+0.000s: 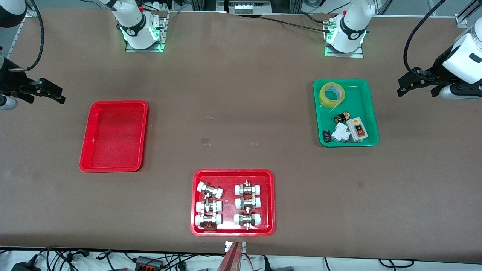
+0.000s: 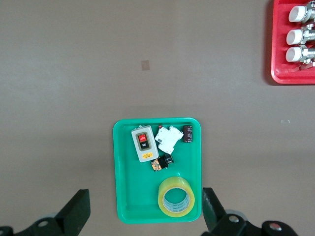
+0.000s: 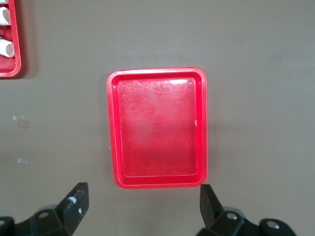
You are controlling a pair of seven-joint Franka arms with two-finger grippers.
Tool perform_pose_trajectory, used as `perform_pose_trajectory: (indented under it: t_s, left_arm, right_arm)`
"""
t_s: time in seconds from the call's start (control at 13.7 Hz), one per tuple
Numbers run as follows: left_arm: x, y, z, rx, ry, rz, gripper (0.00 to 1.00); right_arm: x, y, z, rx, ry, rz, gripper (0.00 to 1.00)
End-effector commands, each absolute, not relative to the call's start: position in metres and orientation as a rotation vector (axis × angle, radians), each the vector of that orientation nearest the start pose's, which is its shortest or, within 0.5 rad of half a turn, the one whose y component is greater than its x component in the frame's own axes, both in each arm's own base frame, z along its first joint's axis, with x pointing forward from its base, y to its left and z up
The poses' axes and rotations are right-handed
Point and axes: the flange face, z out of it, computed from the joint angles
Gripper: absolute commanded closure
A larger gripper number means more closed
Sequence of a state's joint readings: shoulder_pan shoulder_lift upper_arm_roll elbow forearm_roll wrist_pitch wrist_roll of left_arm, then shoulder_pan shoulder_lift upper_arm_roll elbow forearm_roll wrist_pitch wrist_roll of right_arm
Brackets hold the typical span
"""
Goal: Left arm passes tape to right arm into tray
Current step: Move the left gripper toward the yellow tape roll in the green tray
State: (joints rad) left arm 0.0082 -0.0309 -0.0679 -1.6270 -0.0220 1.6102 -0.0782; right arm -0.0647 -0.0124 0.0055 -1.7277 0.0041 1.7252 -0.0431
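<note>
The yellowish tape roll (image 1: 331, 94) lies in the green tray (image 1: 367, 103), at the end nearest the left arm's base. It also shows in the left wrist view (image 2: 176, 196). My left gripper (image 1: 406, 86) is open and empty, held high past the green tray toward the left arm's end of the table; in its wrist view (image 2: 146, 212) the jaws stand wide apart. The plain red tray (image 1: 113, 136) lies empty toward the right arm's end; it also shows in the right wrist view (image 3: 157, 127). My right gripper (image 1: 52, 92) is open and empty, held high beside it (image 3: 142, 209).
The green tray also holds a grey switch box (image 1: 357, 129), a white breaker (image 1: 340, 132) and small black parts. A second red tray (image 1: 269, 201) with several white-capped metal fittings lies near the front camera's edge of the table.
</note>
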Motion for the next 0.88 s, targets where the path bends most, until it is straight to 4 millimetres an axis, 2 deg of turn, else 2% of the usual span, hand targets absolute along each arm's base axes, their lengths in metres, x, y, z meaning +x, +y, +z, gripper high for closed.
perform_pose_trajectory:
  t_s: [0.0, 0.36, 0.51, 0.58, 0.8]
  left_arm:
    - [0.55, -0.036, 0.623, -3.173, 0.006, -0.017, 0.0]
    - [0.547, -0.037, 0.62, -3.171, 0.012, 0.027, 0.0]
    - [0.54, -0.04, 0.61, -3.164, 0.028, 0.14, 0.0]
    - [0.537, -0.04, 0.597, -3.156, 0.033, 0.247, 0.0]
    - [0.525, -0.047, 0.524, -3.117, 0.039, 0.534, 0.0]
  right_arm:
    - [0.555, -0.031, 0.578, -3.139, 0.017, -0.017, 0.0]
    - [0.557, -0.031, 0.577, -3.139, 0.017, -0.015, 0.0]
    - [0.557, -0.031, 0.577, -3.139, 0.015, -0.015, 0.0]
    - [0.557, -0.032, 0.576, -3.139, 0.008, -0.008, 0.0]
    - [0.558, -0.032, 0.576, -3.139, 0.022, -0.015, 0.0]
